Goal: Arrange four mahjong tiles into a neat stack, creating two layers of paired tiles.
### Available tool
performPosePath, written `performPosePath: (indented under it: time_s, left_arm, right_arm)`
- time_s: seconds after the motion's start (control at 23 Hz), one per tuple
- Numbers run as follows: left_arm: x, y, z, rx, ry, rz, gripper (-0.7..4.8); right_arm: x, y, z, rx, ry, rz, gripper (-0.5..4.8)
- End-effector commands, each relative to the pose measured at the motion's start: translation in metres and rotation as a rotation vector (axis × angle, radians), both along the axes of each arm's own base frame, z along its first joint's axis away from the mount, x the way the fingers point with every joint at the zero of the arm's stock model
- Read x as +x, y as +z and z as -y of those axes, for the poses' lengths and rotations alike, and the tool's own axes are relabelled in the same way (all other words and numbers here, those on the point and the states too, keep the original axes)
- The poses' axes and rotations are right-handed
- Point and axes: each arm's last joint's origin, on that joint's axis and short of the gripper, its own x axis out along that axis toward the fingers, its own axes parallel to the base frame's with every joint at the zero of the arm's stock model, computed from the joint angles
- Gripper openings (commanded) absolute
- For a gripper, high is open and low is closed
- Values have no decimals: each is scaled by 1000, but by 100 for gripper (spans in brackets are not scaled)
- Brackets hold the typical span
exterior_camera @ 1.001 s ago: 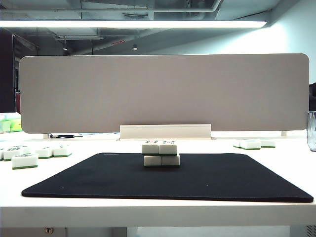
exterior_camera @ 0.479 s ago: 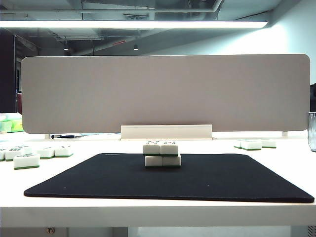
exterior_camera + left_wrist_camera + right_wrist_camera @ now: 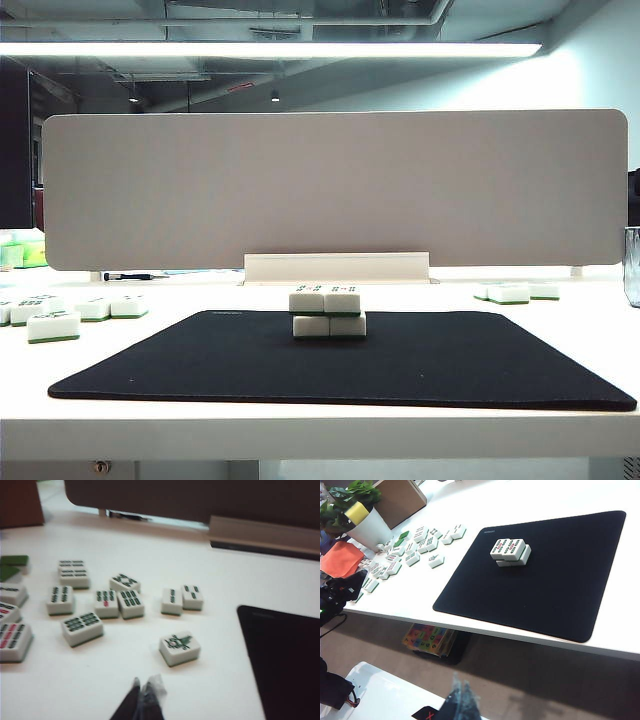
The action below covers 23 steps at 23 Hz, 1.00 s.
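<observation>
The four mahjong tiles form the stack (image 3: 328, 312) near the back middle of the black mat (image 3: 340, 365), two tiles side by side over two, the top pair set slightly left of the lower pair. The right wrist view looks down on the stack (image 3: 510, 552) with the printed faces up. My left gripper (image 3: 144, 686) is shut and empty, hovering over bare white table near loose tiles, away from the mat's edge (image 3: 285, 660). Back off the table's front edge, above the floor, my right gripper (image 3: 461, 687) is shut and empty. Neither gripper shows in the exterior view.
Loose white-and-green tiles (image 3: 50, 325) lie scattered left of the mat and a few (image 3: 508, 292) at the back right. A grey partition (image 3: 335, 190) stands behind. A potted plant (image 3: 362, 517) and a cardboard box (image 3: 402, 497) sit at the table's left end.
The exterior view is essentially unchanged apart from a slight shift of the picture. The stack has stayed in place, and no arm appears in any of these frames.
</observation>
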Motion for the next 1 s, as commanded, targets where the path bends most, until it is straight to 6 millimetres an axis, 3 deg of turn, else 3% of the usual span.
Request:
performPosePath:
  time_s: [0.04, 0.35, 1.0]
  left_arm:
    - [-1, -9, -5, -6, 4, 15, -6]
    - [-6, -19, -6, 87, -6, -70, -6]
    - [-6, -18, -6, 8, 4, -60, -6]
  right_arm:
    - [-2, 1, 0, -2, 3, 25, -1]
    - [-2, 1, 0, -1, 4, 25, -1]
    - [-2, 1, 0, -2, 3, 25, -1]
